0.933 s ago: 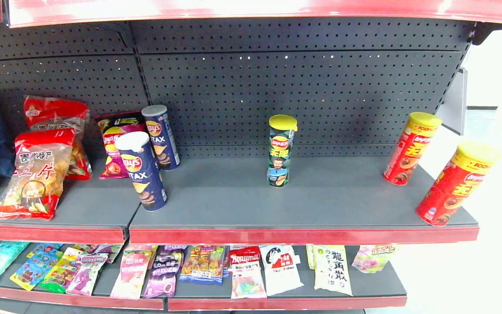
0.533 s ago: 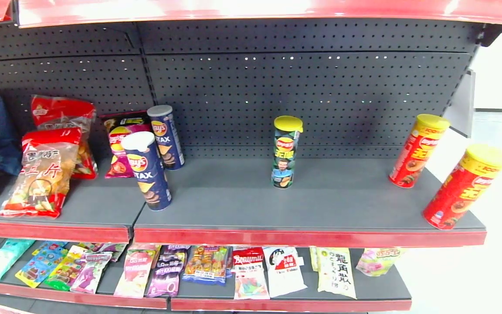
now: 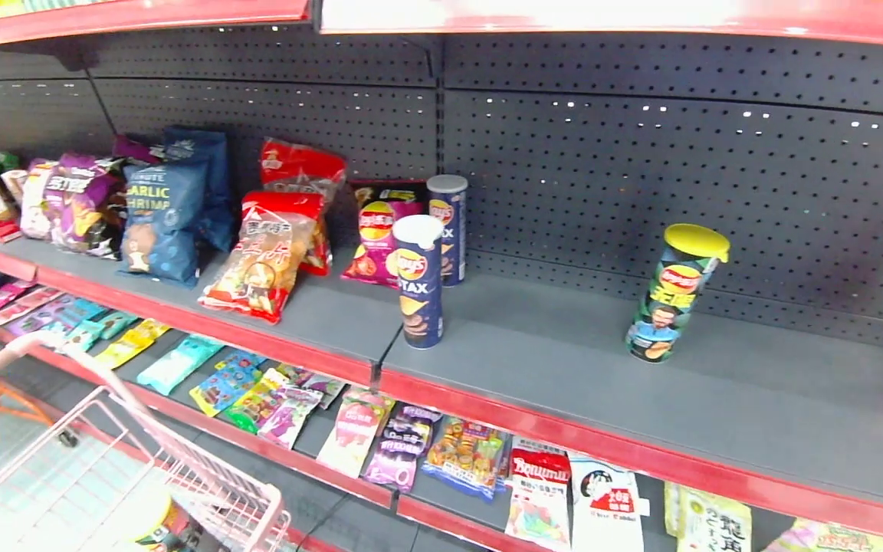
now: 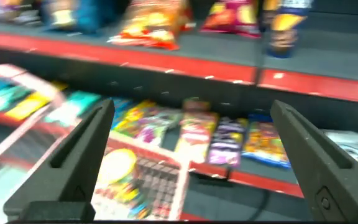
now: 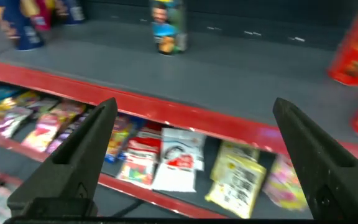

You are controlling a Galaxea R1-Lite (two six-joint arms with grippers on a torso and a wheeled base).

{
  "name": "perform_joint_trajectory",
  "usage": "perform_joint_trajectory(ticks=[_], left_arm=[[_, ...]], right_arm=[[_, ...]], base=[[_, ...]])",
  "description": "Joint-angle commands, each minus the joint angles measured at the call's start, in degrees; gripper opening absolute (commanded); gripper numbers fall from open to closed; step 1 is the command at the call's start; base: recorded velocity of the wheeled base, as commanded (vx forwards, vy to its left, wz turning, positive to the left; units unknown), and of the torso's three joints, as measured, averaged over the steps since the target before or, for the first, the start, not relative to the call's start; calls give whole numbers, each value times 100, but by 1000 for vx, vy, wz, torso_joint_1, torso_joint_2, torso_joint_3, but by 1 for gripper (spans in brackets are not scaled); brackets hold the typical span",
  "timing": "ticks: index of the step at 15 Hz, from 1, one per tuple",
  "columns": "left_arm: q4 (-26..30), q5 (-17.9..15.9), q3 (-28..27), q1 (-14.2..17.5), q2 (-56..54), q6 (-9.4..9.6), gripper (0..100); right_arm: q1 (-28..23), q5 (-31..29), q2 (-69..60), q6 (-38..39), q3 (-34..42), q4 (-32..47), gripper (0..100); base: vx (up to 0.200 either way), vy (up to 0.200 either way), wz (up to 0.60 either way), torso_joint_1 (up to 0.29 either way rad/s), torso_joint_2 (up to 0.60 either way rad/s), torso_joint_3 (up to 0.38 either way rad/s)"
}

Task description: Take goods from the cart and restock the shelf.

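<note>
In the cart point(image 3: 204, 468), close against the wire wall that faces the shelf point(image 3: 564, 360), lies the one item I can make out: a can point(image 3: 146, 512) with a pale yellow lid and a busy printed side. It is cut off at the edge of my head view and blurred in the left wrist view, so I cannot tell whether it stands or leans. I judge this to be the fetching step, with nothing picked yet. The left gripper point(image 4: 191, 162) points level toward the shelves, jaws spread wide with nothing between them. The right gripper point(image 5: 194, 162) faces the shelf's front edge, just as wide and just as empty. The next move calls for bringing the left gripper over the cart, lowering it past the rim and closing squarely across the can's round wall, below the lid, so it does not roll away. The bare board between the blue can point(image 3: 418, 280) and the green can point(image 3: 675, 303) looks like the gap to fill.
</note>
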Motion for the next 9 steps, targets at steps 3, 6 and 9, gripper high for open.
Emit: perform_joint_trajectory(ticks=[3, 6, 9], left_arm=[[0, -1, 1, 5, -1, 2, 100], [0, -10, 1, -4, -1, 11, 100], [0, -80, -8, -13, 43, 81, 100]], right_arm=[[7, 2, 7, -2, 1, -1, 100], [7, 10, 7, 7, 1, -1, 100], [7, 19, 7, 25, 1, -1, 100]], base=[[0, 0, 600, 4, 2, 1], [0, 0, 200, 2, 2, 2], [0, 0, 0, 0, 0, 0]])
